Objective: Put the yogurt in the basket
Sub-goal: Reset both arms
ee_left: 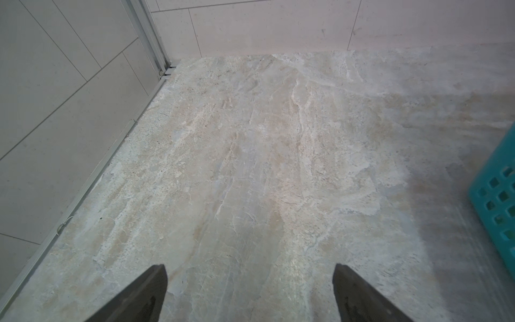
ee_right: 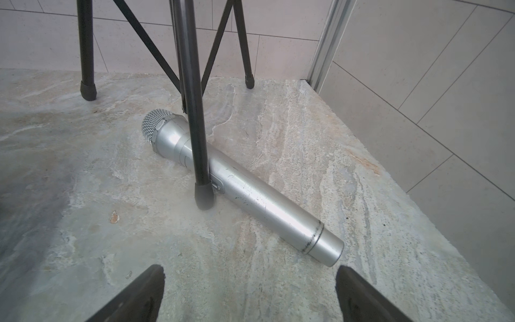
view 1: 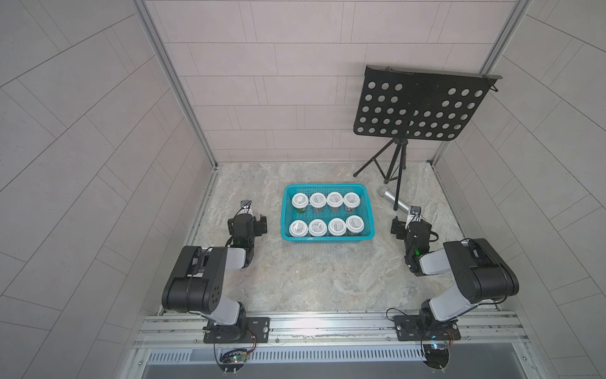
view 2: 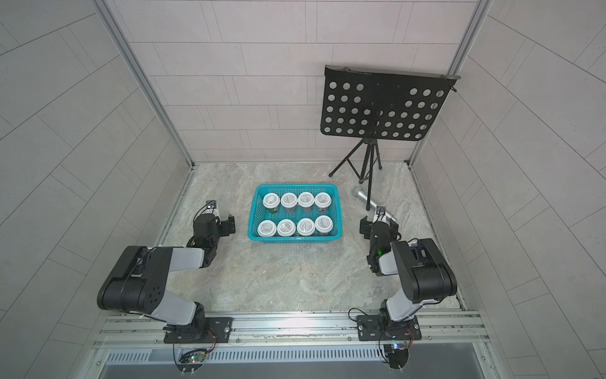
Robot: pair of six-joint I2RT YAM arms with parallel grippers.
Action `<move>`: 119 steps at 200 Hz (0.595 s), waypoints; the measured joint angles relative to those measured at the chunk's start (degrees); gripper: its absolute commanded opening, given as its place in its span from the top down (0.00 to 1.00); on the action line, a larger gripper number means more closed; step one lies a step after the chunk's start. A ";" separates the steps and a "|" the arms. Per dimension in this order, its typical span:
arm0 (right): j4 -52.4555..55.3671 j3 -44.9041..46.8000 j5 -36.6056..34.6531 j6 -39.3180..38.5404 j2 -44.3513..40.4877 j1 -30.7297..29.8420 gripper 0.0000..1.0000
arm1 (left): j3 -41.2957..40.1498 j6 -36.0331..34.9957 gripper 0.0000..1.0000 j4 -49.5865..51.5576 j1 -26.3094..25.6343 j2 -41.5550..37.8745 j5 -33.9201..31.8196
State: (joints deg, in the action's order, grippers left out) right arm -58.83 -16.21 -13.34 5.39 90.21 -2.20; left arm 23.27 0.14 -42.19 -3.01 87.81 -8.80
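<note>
The teal-blue mesh basket [view 1: 324,187] [view 2: 295,185] stands mid-table. Several yogurt cups [view 1: 334,199] [view 2: 306,199] with white lids stand upright inside it in two rows. My left gripper [view 1: 251,220] [view 2: 220,220] hovers just left of the basket. It is open and empty, and in the left wrist view [ee_left: 250,274] only bare table lies between its fingers, with the basket's corner [ee_left: 498,200] off to one side. My right gripper [view 1: 408,223] [view 2: 378,223] sits to the right of the basket. It is open too, with nothing in it [ee_right: 250,274].
A silver microphone [view 1: 392,198] [ee_right: 250,192] lies on the table just beyond the right gripper. A leg [ee_right: 195,111] of the black music stand [view 1: 423,105] stands in front of it. Tiled walls close in the left, back and right sides.
</note>
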 measured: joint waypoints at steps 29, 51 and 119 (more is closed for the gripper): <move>2.38 -3.76 0.07 -0.24 0.00 0.02 0.00 | 1.33 0.44 0.00 0.48 0.17 0.11 -0.44; 2.73 -4.63 0.11 -0.42 0.00 0.02 0.00 | 1.68 0.46 0.00 0.48 0.26 0.11 -0.52; 3.72 -4.61 0.11 -0.48 0.00 0.07 0.00 | 1.68 0.46 0.00 0.52 0.26 0.11 -0.59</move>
